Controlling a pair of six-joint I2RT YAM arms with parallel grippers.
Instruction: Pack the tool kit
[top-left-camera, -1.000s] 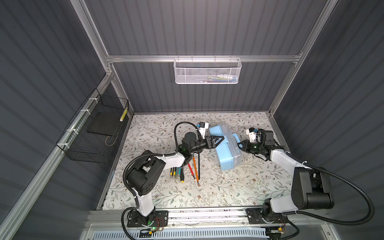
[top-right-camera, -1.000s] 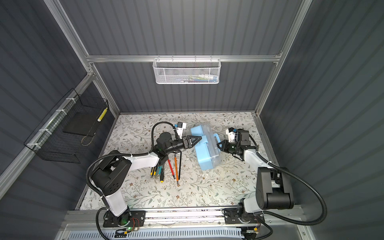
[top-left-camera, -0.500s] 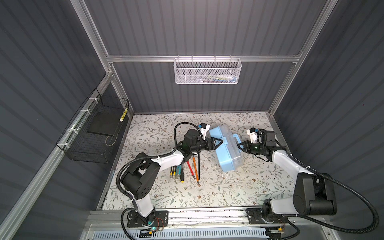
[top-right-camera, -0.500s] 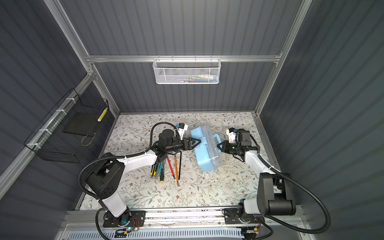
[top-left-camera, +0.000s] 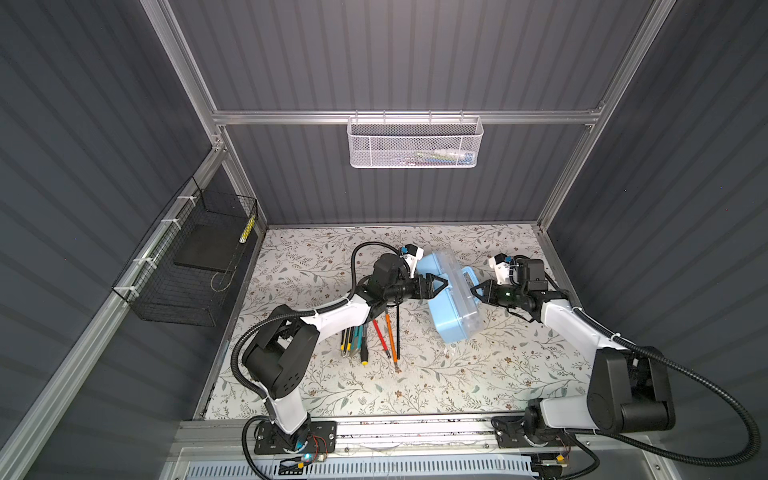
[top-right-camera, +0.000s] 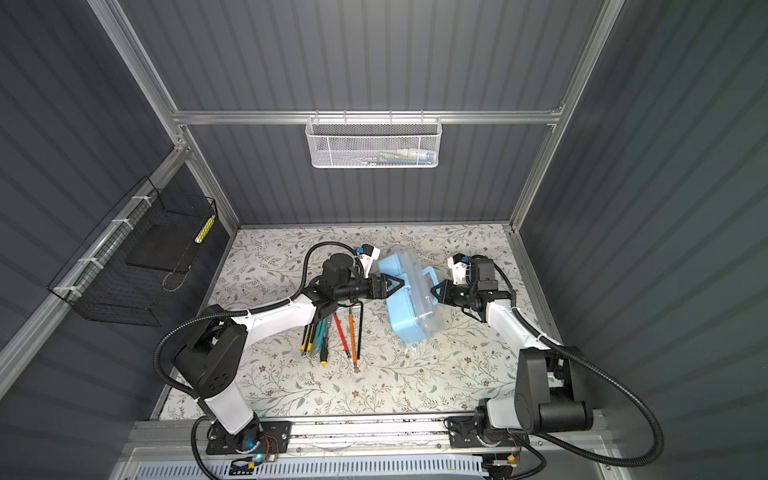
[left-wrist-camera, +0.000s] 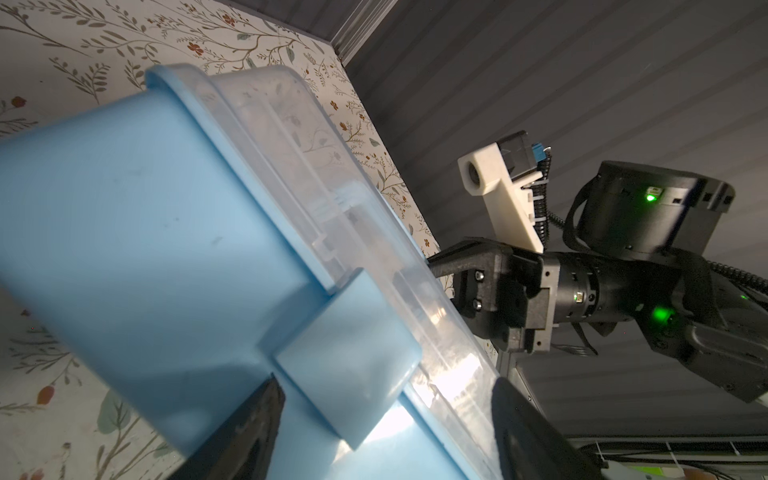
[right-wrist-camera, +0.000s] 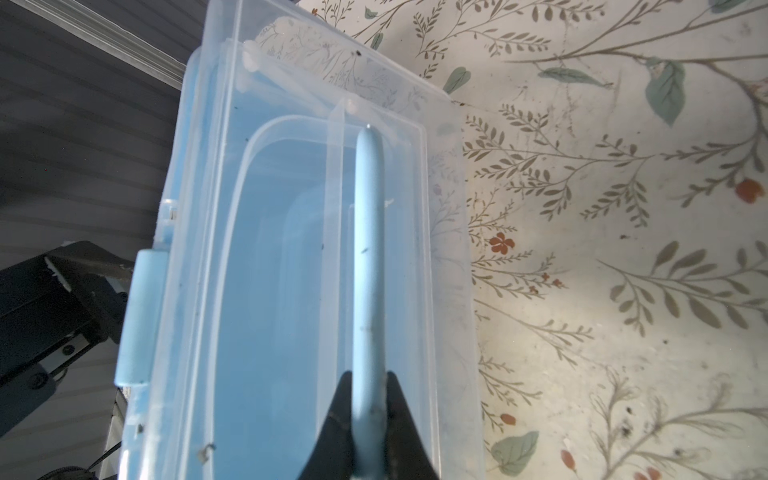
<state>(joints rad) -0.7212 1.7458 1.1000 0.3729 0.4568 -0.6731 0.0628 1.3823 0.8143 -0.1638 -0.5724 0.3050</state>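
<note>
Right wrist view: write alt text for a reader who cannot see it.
The right gripper is shut on the pale-blue handle of the tool kit, a light-blue box whose clear lid is closed and which looks empty. The left gripper's finger sits beside the blue latch on the box's edge, with the floral table on the right.

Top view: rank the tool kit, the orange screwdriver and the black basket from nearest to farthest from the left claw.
1. Tool kit: at the left claw, just in front of its open jaws.
2. Orange screwdriver: lying on the mat, nearer the robot's base.
3. Black basket: far off to the left, hung up.
</note>
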